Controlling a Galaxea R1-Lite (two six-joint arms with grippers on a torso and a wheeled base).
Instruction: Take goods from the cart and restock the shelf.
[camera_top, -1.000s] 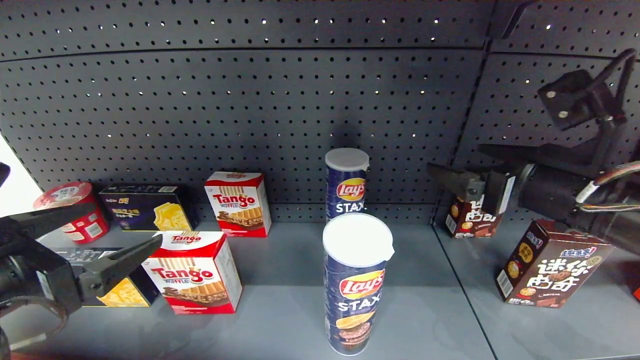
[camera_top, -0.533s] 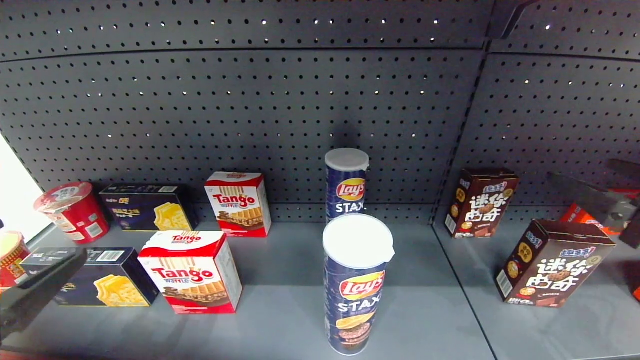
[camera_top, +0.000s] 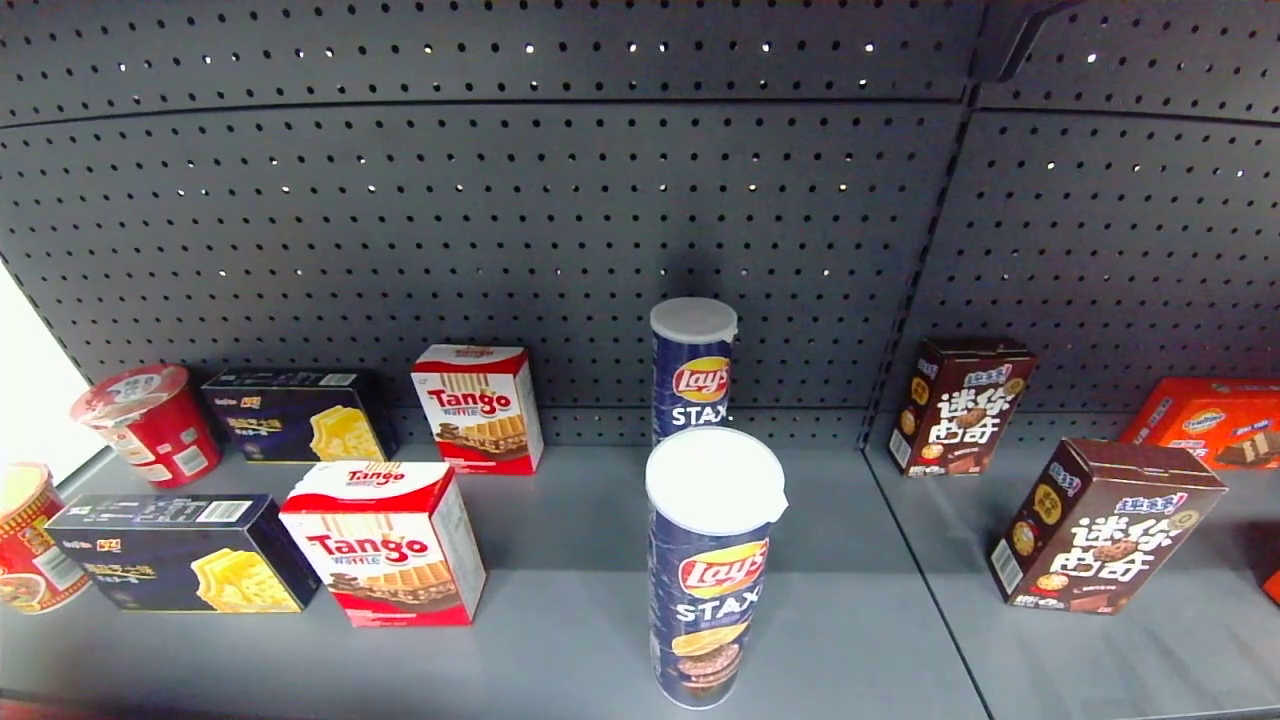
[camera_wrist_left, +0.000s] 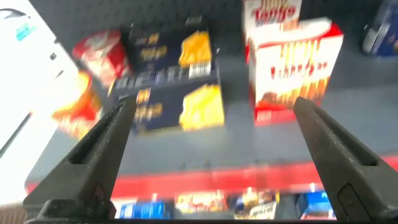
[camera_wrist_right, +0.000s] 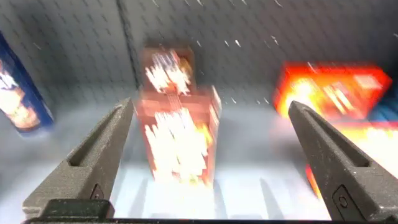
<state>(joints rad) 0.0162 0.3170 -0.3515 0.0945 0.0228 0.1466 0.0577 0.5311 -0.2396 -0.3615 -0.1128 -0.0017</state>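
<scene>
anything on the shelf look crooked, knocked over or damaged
Nothing is spilled, fallen or damaged. The front chip can stands upright. Only the front brown biscuit box looks turned slightly off the line of the brown box behind it, though the camera angle may exaggerate that.

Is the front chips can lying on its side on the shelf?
No, the front chips can stands upright on the shelf, with a second can upright behind it.
</scene>
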